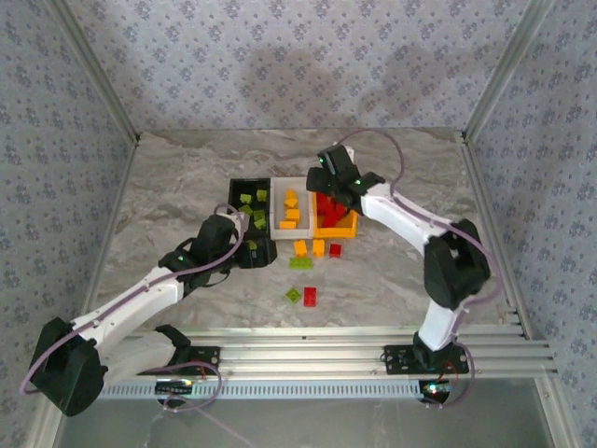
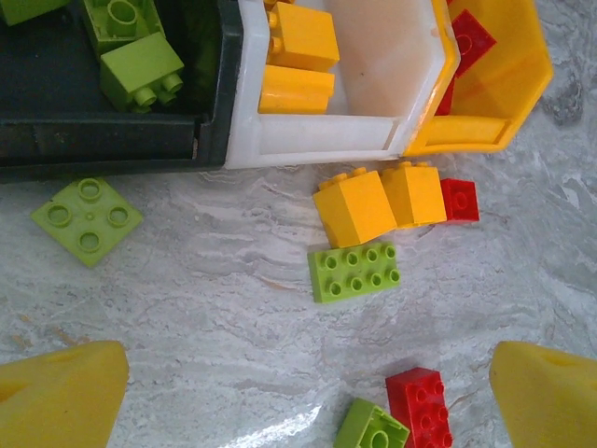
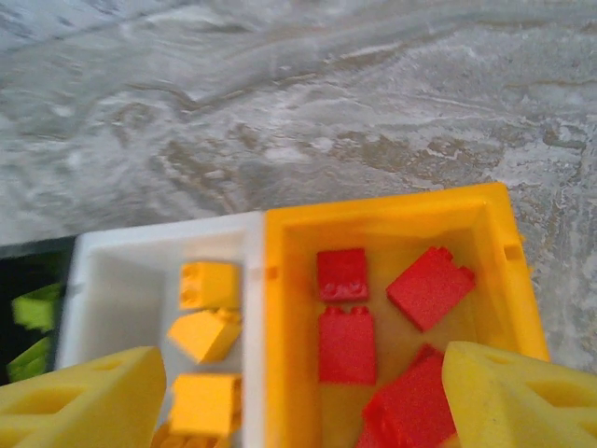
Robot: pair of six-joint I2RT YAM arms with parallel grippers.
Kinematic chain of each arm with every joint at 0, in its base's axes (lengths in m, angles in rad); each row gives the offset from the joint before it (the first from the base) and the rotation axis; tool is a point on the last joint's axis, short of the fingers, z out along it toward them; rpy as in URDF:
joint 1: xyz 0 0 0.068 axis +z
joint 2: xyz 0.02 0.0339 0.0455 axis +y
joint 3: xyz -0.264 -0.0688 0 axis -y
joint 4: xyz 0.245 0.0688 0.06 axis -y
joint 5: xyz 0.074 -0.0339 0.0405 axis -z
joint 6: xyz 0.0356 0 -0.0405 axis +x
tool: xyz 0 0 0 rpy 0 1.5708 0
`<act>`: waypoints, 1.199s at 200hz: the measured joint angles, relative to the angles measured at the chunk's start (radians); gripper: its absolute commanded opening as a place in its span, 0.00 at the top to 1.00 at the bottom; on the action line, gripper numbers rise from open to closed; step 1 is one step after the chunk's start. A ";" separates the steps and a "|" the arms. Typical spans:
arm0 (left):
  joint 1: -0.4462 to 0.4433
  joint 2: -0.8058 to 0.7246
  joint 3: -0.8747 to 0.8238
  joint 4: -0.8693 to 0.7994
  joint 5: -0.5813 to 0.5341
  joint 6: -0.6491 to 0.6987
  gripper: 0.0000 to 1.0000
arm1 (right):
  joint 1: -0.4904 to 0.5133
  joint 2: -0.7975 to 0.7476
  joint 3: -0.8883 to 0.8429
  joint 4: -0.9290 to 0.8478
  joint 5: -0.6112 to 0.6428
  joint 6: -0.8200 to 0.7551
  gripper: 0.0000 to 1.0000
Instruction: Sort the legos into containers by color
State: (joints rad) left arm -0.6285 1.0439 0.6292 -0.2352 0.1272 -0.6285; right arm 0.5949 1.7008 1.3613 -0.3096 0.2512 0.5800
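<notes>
Red bricks (image 3: 347,343) piled in the orange bin (image 3: 382,213), right gripper (image 3: 303,397) hovering just above, spread wide, empty. Left gripper (image 2: 308,397) same, over loose bricks (image 2: 354,271).

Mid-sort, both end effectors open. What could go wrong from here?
Loose orange-yellow bricks and a red brick sit touching in a row by the white bin; the open left end effector might catch two colours or shove them. The right end effector hangs over the orange bin; pulling away could clip its rim.
</notes>
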 measured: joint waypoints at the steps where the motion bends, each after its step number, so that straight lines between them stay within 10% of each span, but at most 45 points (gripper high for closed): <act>1: 0.000 0.000 0.000 0.000 0.000 0.000 0.01 | 0.003 -0.010 -0.006 0.002 0.000 -0.001 0.18; 62: -0.002 -0.047 -0.010 0.000 -0.008 0.002 0.00 | 0.179 -0.351 -0.392 0.064 -0.005 -0.001 0.12; 139: -0.002 -0.102 -0.044 -0.016 -0.051 -0.002 0.01 | 0.509 -0.233 -0.500 -0.091 -0.026 -0.048 0.08; 240: -0.002 -0.068 -0.050 -0.023 -0.065 -0.005 0.01 | 0.554 -0.077 -0.493 -0.157 0.045 -0.012 0.34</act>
State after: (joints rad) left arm -0.6308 0.9760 0.5797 -0.2584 0.0624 -0.6334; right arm 1.1492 1.6241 0.8680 -0.4667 0.2962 0.5682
